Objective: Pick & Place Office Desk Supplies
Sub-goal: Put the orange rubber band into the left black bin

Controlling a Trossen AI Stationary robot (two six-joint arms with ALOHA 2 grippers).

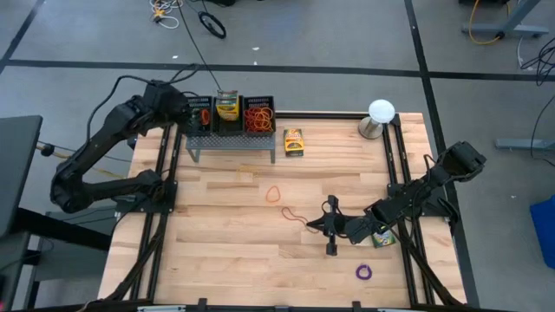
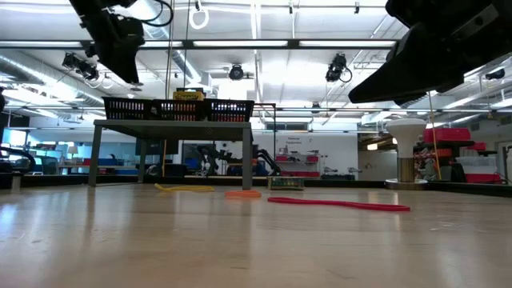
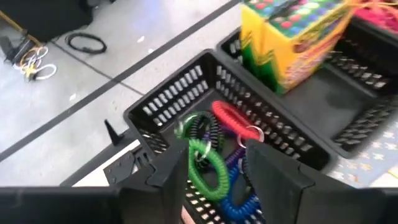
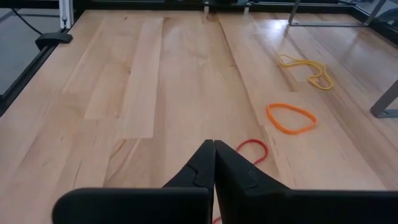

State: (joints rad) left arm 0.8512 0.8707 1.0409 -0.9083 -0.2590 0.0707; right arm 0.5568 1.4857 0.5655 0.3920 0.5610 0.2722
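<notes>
As the red band (image 4: 252,149) is thin and limp, a pinch across its strand is advised; right gripper (image 4: 214,163) is shut, empty.

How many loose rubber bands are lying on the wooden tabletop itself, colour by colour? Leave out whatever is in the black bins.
Yellow band: 1
Orange band: 1
Red band: 1
Purple band: 0
Total: 3
</notes>
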